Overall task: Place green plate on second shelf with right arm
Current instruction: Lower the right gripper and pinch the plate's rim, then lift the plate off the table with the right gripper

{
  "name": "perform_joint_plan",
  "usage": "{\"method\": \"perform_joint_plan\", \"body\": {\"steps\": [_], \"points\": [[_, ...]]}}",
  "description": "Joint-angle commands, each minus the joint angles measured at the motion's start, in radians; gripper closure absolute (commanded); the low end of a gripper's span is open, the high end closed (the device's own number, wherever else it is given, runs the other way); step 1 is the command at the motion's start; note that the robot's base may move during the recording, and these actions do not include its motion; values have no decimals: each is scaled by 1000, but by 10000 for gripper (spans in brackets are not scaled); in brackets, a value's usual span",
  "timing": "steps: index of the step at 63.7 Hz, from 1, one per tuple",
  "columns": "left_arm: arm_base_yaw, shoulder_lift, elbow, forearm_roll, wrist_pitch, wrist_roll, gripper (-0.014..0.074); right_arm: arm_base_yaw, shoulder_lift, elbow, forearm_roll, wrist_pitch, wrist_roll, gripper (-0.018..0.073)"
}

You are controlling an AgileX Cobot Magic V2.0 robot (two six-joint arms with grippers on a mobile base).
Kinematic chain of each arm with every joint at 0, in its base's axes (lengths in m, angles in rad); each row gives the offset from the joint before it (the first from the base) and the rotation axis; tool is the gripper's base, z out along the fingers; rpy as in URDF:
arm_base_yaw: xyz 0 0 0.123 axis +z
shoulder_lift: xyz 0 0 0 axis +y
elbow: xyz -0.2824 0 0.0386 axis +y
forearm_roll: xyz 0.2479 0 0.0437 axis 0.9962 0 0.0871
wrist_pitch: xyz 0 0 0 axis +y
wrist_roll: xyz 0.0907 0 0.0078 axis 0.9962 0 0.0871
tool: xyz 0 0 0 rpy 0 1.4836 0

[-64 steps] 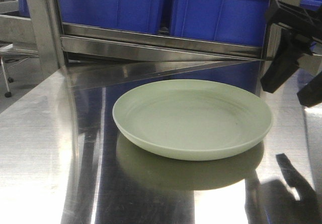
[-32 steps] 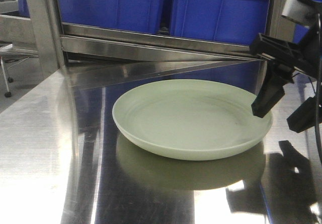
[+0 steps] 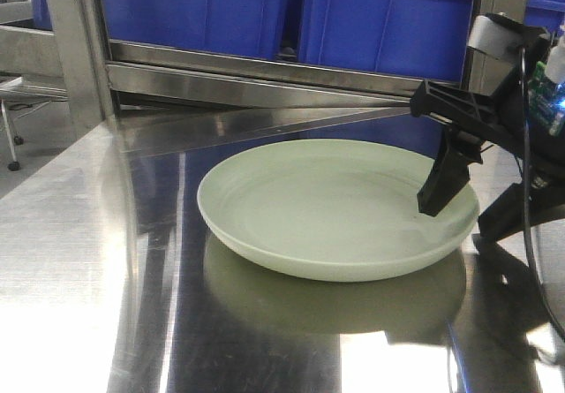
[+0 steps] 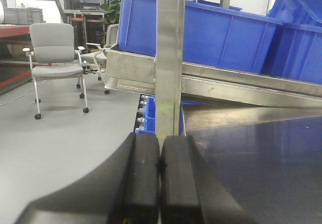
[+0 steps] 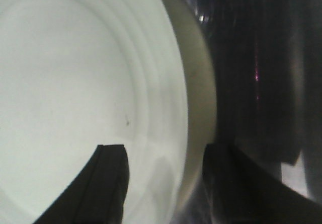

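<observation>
Front view: green plate (image 3: pixel 327 207) lies flat on the steel table (image 3: pixel 88 278), not lifted. Right gripper (image 3: pixel 459 221) is at the plate's edge, spread wide. One finger dips inside the plate's well and the other sits outside the rim near the tabletop, so the rim is between them. No clamp visible. Blue bins (image 3: pixel 380 22) and a shelf rail (image 3: pixel 265 71) are beyond the claw, past the plate.

Left wrist view: left gripper (image 4: pixel 160 178) has its fingers pressed together with nothing between them, apparently idle. A steel post (image 4: pixel 168 58) is straight ahead of it, an office chair (image 4: pixel 53 53) far off. No plate here.

Right wrist view: the right gripper (image 5: pixel 163 151) straddles the rim of the green plate (image 5: pixel 75 73), with gaps showing on both sides.

Progress: early. The approach looks done; the grasp is not made. Left to do: close on the rim, lift, carry to the second shelf, release. Can't tell which level is the target.
</observation>
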Motion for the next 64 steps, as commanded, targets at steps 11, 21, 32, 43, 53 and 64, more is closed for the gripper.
{"method": "perform_joint_plan", "body": {"steps": [11, 21, 32, 43, 53, 64], "points": [[-6, -20, 42, -6, -82, -1, 466, 2, -29, -23, 19, -91, -13, 293], [-6, -20, 42, -6, -82, -1, 466, 2, -29, -23, 18, -92, -13, 505], [-6, -20, 42, -6, -82, -1, 466, 2, -70, -23, 14, -87, -51, 503], [-6, -20, 42, -6, -82, -1, 466, 2, -216, -23, 6, -74, -83, 504], [-6, -20, 42, -6, -82, -1, 466, 2, -415, -23, -46, -73, -83, 504], [-6, -20, 42, -6, -82, -1, 466, 2, -631, -23, -140, -18, -83, 504]]}}
